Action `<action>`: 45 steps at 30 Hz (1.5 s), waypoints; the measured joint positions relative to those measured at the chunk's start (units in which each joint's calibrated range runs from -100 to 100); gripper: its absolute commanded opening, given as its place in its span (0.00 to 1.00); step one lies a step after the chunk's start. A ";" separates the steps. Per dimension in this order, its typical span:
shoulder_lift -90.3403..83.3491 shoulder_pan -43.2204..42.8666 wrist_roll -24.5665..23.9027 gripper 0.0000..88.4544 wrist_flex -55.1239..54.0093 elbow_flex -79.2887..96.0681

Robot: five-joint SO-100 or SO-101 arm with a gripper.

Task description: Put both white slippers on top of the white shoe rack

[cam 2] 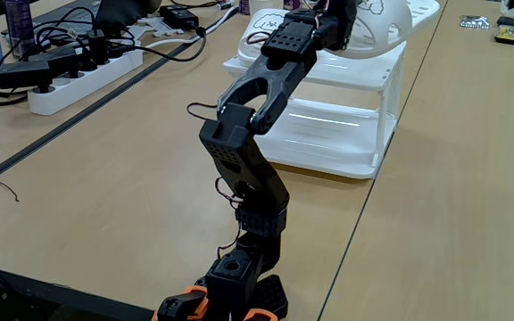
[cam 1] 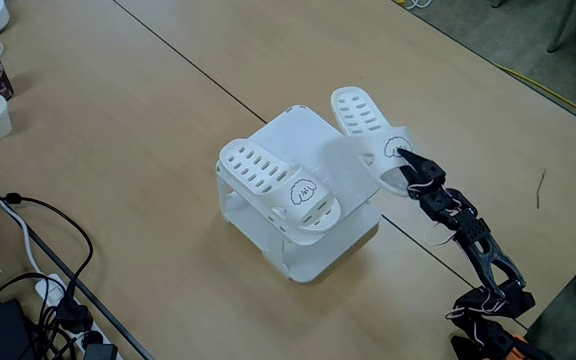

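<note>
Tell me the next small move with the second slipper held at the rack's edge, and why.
Probably carry the held slipper a little further over the white shoe rack top, then lower it. The gripper grips it by the strap end, and the slipper appears to hang past the rack's right edge in the fixed view. The first slipper already lies on the top's front half, leaving the back half bare.
</note>
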 measured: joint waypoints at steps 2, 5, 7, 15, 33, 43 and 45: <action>0.99 -1.12 0.00 0.01 0.00 -0.36; 3.30 -2.10 0.00 0.01 0.00 -2.61; 5.11 -2.10 0.00 0.01 0.00 -5.03; 14.27 -2.10 0.00 0.01 0.00 -16.71; 23.34 -7.42 0.00 0.01 0.00 -20.66; 26.89 -7.42 0.00 0.01 0.00 -22.01; 28.54 -7.42 0.00 0.01 0.00 -23.90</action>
